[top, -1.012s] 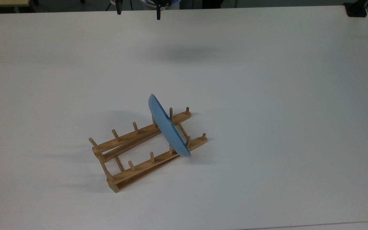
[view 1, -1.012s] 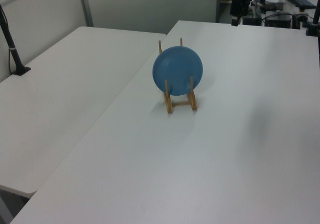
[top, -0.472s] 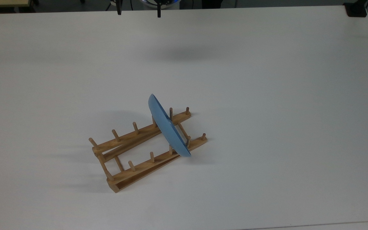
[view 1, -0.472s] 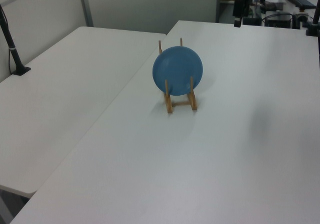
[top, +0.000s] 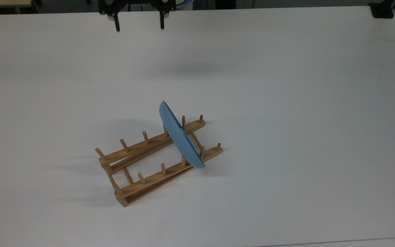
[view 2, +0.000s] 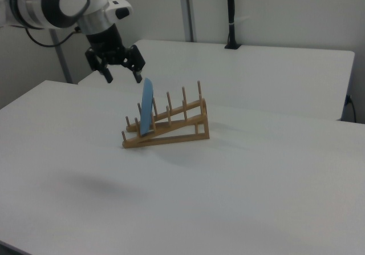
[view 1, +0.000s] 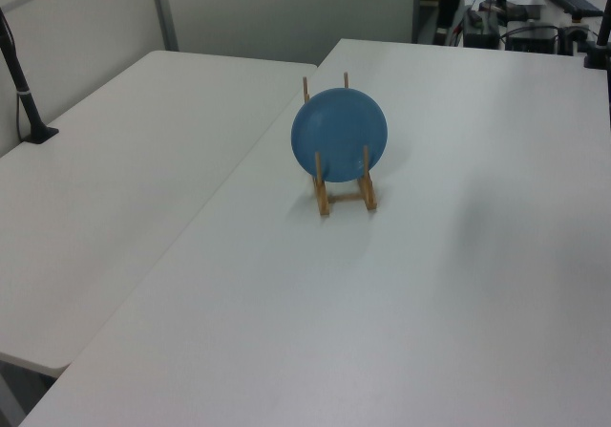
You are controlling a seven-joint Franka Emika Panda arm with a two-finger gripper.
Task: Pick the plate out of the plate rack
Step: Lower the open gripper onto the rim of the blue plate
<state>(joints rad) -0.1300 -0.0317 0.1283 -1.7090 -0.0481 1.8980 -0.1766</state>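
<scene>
- The rack [top: 156, 156] sits on the white table [top: 286, 103], a little below and left of centre in the top view.
- The plate [top: 180, 137] stands on edge between pegs near the rack's right end in the top view; in the left view its blue face [view 1: 339, 135] fronts the camera.
- The gripper [top: 139, 26] hangs at the top view's upper edge, well apart from the plate, fingers spread wide and holding nothing; in the right view it [view 2: 121, 72] hovers at the upper left.

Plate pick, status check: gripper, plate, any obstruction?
Gripper open, empty, high above the table. Plate on edge in the plate rack, between pegs near its low end. Nothing blocking the approach.
</scene>
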